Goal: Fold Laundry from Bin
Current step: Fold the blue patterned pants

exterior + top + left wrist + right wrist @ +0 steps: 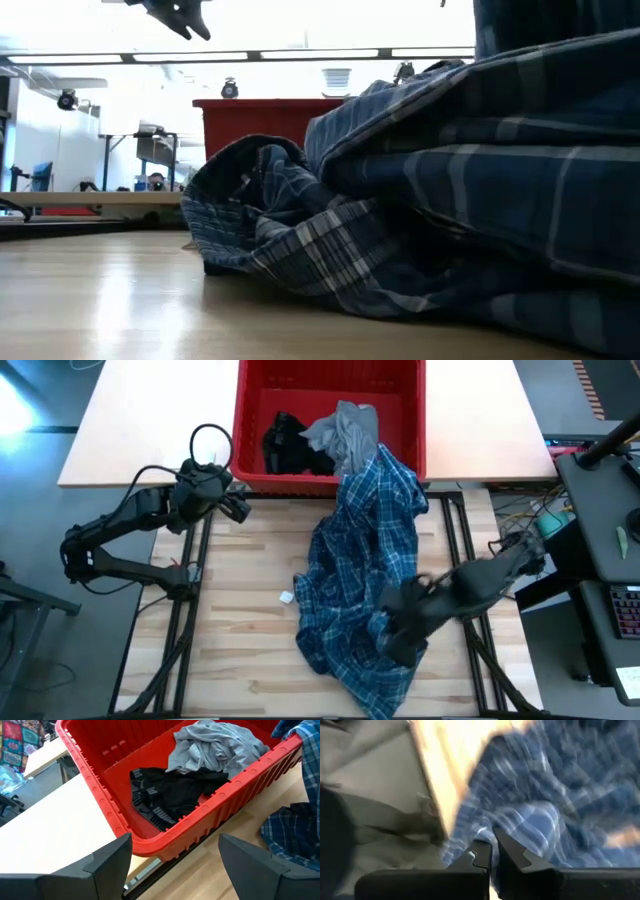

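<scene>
Plaid shirt [365, 580] trails from the red bin [250, 420] down across the wooden table [240, 620]. Right gripper [395, 645] is high above the shirt's lower part, jaws pinched together on its fabric. Left gripper [240, 505] hovers beside the bin's near corner, jaws wide, empty. Grey T-shirt [220, 745] and black garment [175, 795] lie inside the bin.
</scene>
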You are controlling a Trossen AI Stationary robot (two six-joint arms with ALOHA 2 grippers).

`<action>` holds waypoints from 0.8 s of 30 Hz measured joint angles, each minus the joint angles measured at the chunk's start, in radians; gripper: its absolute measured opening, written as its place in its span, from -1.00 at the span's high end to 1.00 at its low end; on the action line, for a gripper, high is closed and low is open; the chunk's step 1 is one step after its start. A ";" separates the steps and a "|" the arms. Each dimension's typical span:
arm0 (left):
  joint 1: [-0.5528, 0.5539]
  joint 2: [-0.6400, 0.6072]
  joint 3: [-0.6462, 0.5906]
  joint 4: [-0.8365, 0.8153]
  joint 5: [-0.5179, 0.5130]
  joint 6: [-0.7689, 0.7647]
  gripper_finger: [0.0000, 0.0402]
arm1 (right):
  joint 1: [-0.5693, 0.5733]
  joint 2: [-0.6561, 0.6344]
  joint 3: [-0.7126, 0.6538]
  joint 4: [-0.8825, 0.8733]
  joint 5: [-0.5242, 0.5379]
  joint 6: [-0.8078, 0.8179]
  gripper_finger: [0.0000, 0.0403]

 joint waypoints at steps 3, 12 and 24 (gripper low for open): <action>0.002 0.003 0.000 0.011 0.000 0.019 -0.39 | 0.011 0.045 -0.125 -0.091 -0.015 0.088 0.95; 0.006 -0.010 0.000 -0.002 0.002 0.096 -0.39 | 0.086 0.088 -0.425 -0.132 -0.508 0.127 0.57; -0.013 0.013 -0.112 0.302 0.828 -0.061 -0.39 | -0.119 -0.063 -0.028 -0.126 0.130 0.252 -0.11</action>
